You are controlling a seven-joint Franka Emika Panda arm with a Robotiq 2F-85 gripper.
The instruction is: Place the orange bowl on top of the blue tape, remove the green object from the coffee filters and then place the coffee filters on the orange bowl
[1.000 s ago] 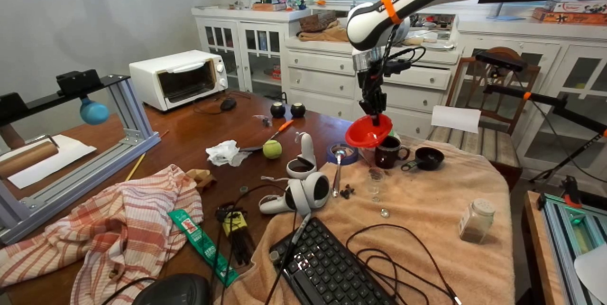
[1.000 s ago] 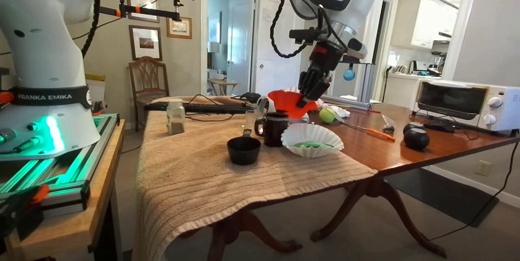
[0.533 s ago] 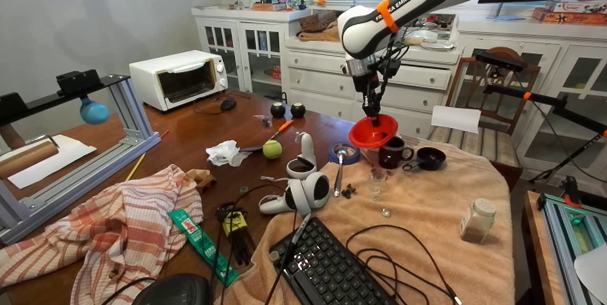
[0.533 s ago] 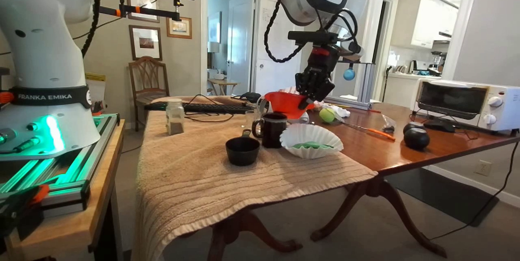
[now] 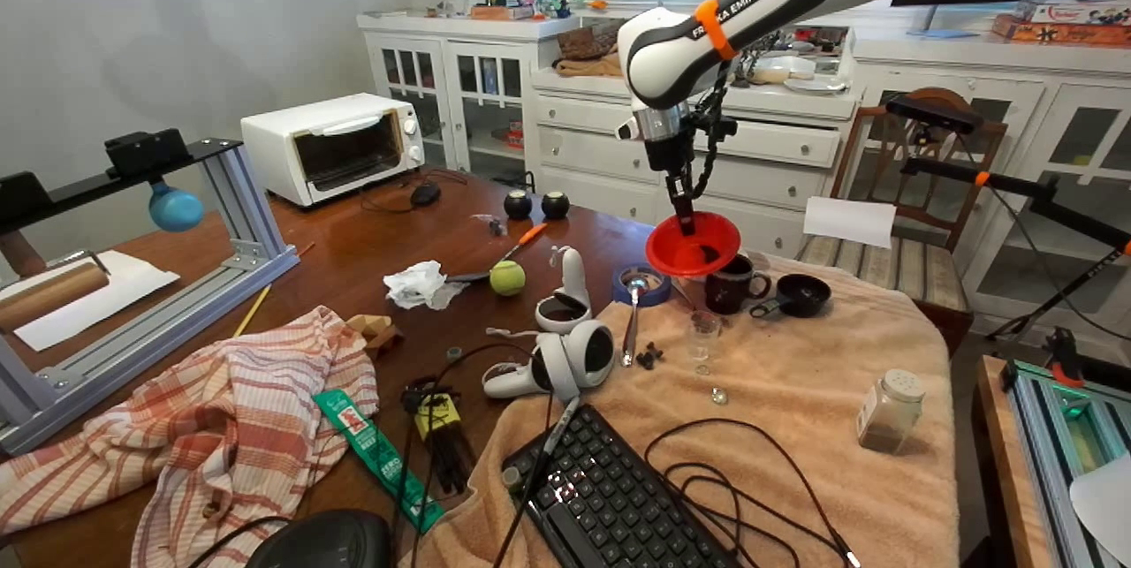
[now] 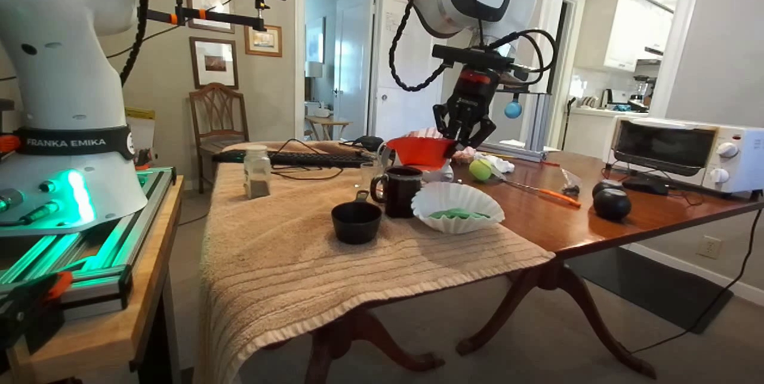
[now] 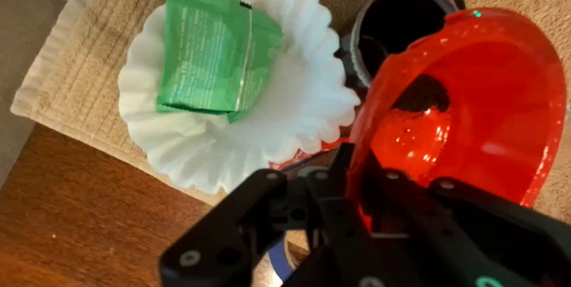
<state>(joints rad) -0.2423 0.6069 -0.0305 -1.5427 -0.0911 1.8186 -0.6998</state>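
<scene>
The end effector (image 5: pixel 686 223) is clamped on the rim of the orange bowl (image 7: pixel 490 113), holding it raised and tilted above the tabletop (image 6: pixel 537 223). In an exterior view the blue tape (image 5: pixel 658 292) lies just left of the bowl, near the edge of the tan towel (image 5: pixel 795 365), with the head of a metal spoon (image 5: pixel 630 329) across it. A dark mug (image 5: pixel 729 292) stands upright, partly covered by the bowl there. In an exterior view the coffee filters (image 6: pixel 446 196) rest spread open on the near part of the towel, to the right of the mug, and the green object (image 7: pixel 214 50), a small packet, lies inside them. A black measuring cup (image 6: pixel 356 223) stands left of the filters and nearer than the mug. To the right, on the wood, two round black things (image 6: pixel 612 203) stand close together, left of the white toaster oven (image 6: pixel 686 154), and a tennis ball (image 6: pixel 480 170) lies beyond the filters.
</scene>
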